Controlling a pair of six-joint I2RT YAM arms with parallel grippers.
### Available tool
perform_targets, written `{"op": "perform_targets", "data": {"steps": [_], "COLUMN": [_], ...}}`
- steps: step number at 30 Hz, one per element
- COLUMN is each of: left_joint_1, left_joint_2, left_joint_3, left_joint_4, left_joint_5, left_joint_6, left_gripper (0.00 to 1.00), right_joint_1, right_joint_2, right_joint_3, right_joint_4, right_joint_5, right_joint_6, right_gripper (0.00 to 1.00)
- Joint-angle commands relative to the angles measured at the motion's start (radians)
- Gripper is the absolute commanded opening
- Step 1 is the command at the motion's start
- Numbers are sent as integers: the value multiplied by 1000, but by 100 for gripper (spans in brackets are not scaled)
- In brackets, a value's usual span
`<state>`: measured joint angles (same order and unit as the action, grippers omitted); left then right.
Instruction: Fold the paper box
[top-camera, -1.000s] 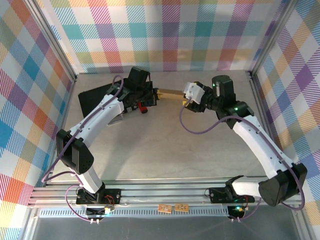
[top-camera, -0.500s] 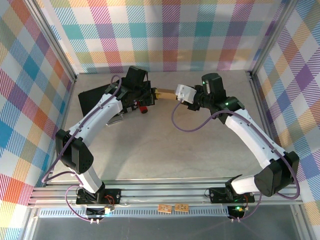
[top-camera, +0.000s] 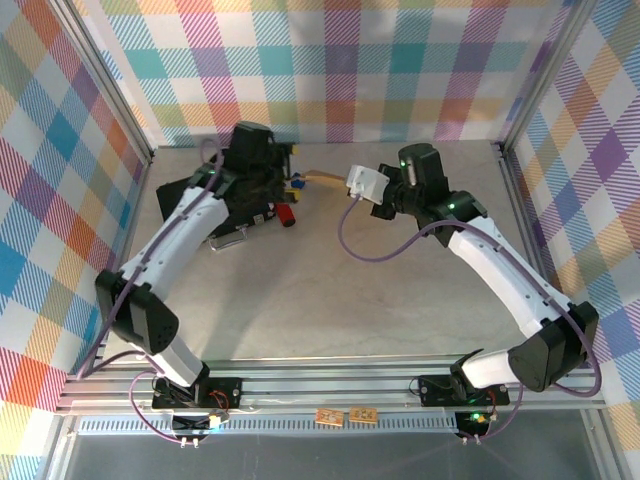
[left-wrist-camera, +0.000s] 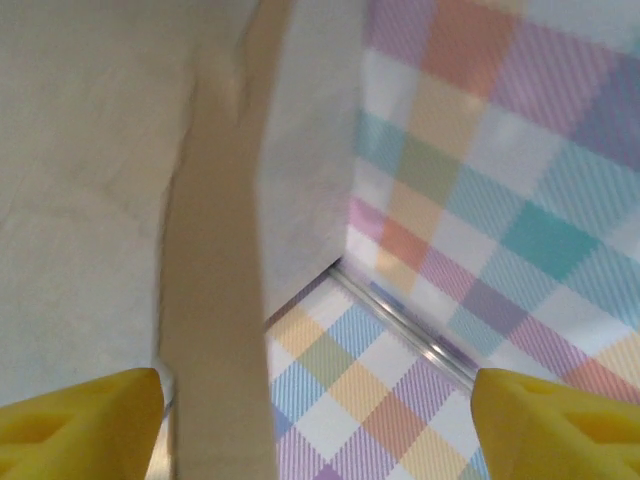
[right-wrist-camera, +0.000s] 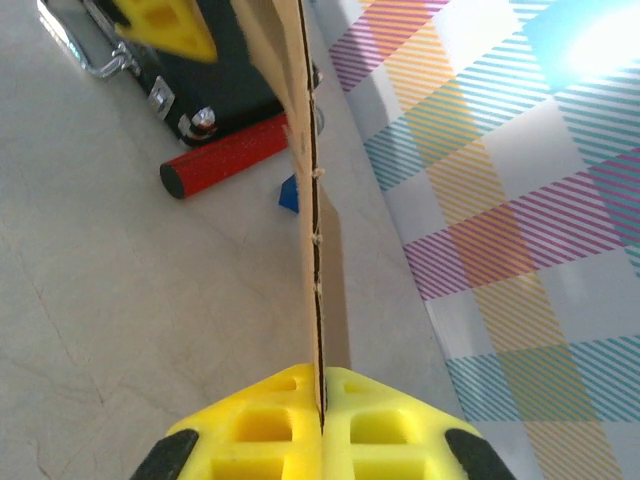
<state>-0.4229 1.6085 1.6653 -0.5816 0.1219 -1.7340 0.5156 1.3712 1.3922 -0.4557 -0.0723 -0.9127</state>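
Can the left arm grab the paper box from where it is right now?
Probably yes: the left gripper is open with the paper box standing between its fingers, nothing blocking, while the right gripper clamps the box steady.

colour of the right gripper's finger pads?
Yellow. Right gripper pads show best in the right wrist view, shut on the paper box.

The left arm and the right arm are both made of white rounded shells joined by black joints. A thin purple cable runs along each arm. The left end effector has yellow wedge-shaped fingers. The right end effector has yellow ones with square hollows. Just behind the right end effector sits a white housing, and further behind it small green lights glow.
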Motion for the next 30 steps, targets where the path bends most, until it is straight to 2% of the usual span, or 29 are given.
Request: {"op": "perform_targets", "data": {"steps": [1, 4, 8, 11, 14, 16, 18, 21, 24, 26, 30], "left_joint_1": [100, 166, 212, 227, 231, 231, 231, 231, 231, 230, 191], "left_joint_2": [-140, -233, -316, -326, -326, -329, -333, -339, -334, -319, -271], "left_joint_3": [57, 39, -3, -3, -12, -34, -57, -93, -125, -138, -133], "left_joint_4": [-17, -26, -8, -41, -74, -85, -91, -114, -121, -124, -135], "left_joint_5": [-120, -223, -301, -302, -290, -276, -263, -250, -210, -158, -59], "left_joint_6": [247, 350, 446, 476, 492, 496, 502, 512, 525, 525, 513], "left_gripper": [84, 83, 82, 81, 80, 80, 79, 79, 78, 77, 74], "right_joint_1": [-19, -42, -64, -97, -191, -226, -227, -232, -227, -220, -157], "right_joint_2": [-89, -130, -184, -220, -218, -189, -156, -74, -14, 32, 168], "right_joint_3": [82, 140, 216, 255, 294, 307, 301, 297, 271, 260, 294], "right_joint_4": [-34, -90, -164, -201, -230, -288, -362, -492, -504, -477, -435], "right_joint_5": [-69, -147, -261, -334, -458, -490, -437, -294, -127, -35, 102], "right_joint_6": [117, 236, 437, 602, 866, 964, 986, 977, 905, 827, 576], "right_gripper": [0, 0, 0, 0, 0, 0, 0, 0, 0, 0, 0]}}
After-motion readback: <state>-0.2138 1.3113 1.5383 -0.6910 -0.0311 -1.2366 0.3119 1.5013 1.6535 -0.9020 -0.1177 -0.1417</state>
